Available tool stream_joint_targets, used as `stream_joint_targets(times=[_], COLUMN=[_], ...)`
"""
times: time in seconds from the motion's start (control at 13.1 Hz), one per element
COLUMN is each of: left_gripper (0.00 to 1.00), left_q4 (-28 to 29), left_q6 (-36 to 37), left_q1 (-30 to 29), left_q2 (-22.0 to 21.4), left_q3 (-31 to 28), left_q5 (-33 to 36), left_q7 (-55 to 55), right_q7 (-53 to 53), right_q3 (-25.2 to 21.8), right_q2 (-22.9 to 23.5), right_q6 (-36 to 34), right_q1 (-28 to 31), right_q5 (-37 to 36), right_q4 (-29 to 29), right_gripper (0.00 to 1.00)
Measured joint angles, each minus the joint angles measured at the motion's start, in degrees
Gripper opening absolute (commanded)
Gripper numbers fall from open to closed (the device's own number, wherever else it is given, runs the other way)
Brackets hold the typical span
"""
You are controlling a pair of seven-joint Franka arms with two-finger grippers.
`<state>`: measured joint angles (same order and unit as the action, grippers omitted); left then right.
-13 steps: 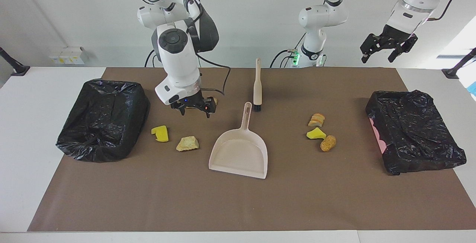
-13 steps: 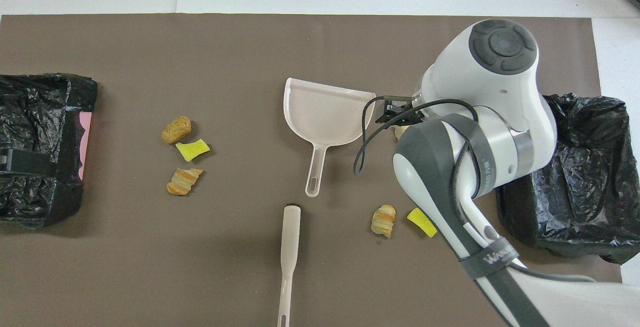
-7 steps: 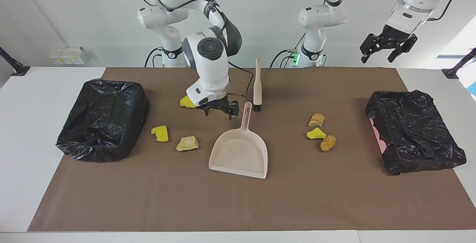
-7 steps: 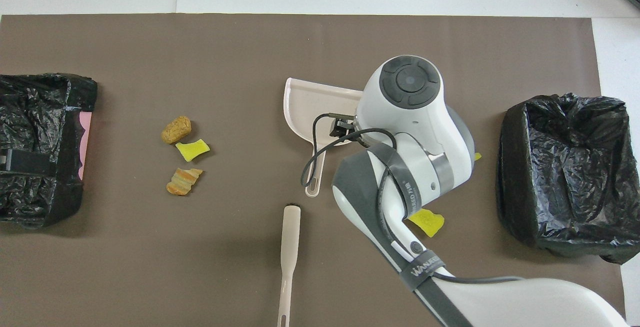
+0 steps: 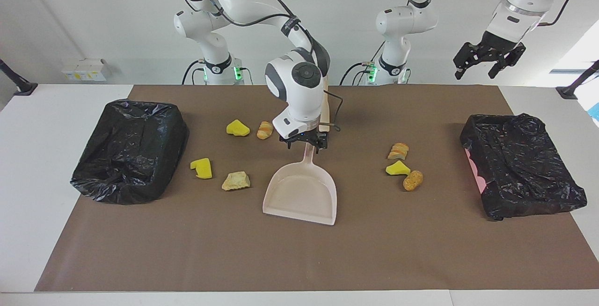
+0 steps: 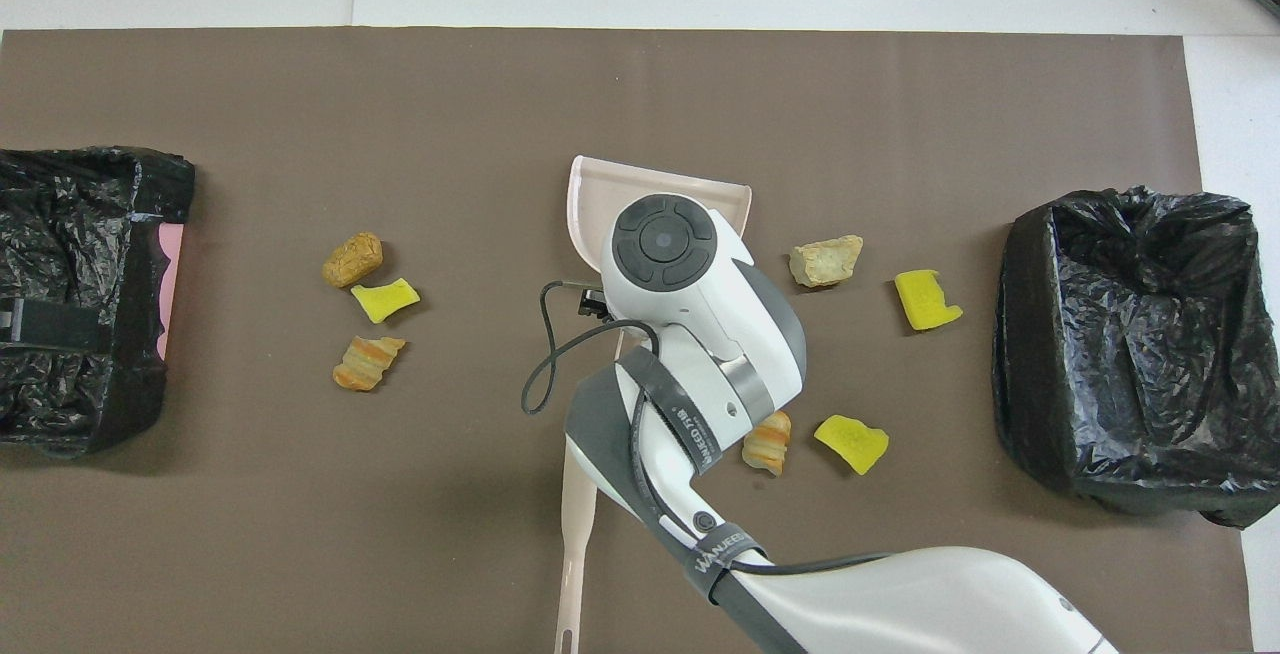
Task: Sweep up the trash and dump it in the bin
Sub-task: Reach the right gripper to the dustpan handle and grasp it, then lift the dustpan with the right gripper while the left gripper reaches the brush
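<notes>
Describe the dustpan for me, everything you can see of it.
The dustpan is beige, plastic-looking, with a flat empty scoop, raised side walls and a slim handle pointing toward the robots. It lies flat mid-mat, open mouth away from them. The right gripper is right at the handle's end. No scrap touches it; the brush lies nearer the robots.

We count seven trash scraps on the brown mat, in two clusters. Toward the right arm's end: yellow sponge chunk (image 5: 237, 128), striped orange-tan piece (image 5: 264, 130), second yellow chunk (image 5: 201, 168), pale tan lump (image 5: 236, 180), the first two nearer the robots. Toward the left arm's end, close together: striped tan slice (image 5: 398, 151), yellow wedge (image 5: 397, 168), round orange-brown piece (image 5: 412, 180). All lie loose, unswept.
</notes>
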<state>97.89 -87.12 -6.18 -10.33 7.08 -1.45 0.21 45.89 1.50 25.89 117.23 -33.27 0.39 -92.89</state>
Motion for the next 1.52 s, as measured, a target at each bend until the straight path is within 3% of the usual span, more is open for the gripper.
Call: stream_joint_targets(times=[0.3,0.61,0.76,1.52], left_gripper=[1.0,1.0,1.0,1.0], left_q4=[0.01,0.02,0.02,4.57], left_q6=[0.06,0.06,0.06,0.12], left_q1=[0.0,0.0,0.0,0.09], left_q2=[0.0,0.0,0.0,-2.44], left_q3=[-0.02,-0.01,0.02,0.31], left_q5=[0.0,0.0,0.0,-0.94], left_q7=[0.0,-0.11,-0.13,-0.15], right_q7=[0.0,0.0,0.0,-2.96], right_q3=[0.0,-0.01,-0.01,-0.81], right_q2=[1.33,1.51,1.51,0.6], right_q6=[0.52,0.36,0.17,-2.84], right_q1=[-0.78,-0.94,-0.93,0.42], right_q5=[-0.04,-1.31,-1.55,-1.81], right_q4=[-0.01,0.01,0.1,2.67], right_gripper=[0.66,0.24,0.11,0.11])
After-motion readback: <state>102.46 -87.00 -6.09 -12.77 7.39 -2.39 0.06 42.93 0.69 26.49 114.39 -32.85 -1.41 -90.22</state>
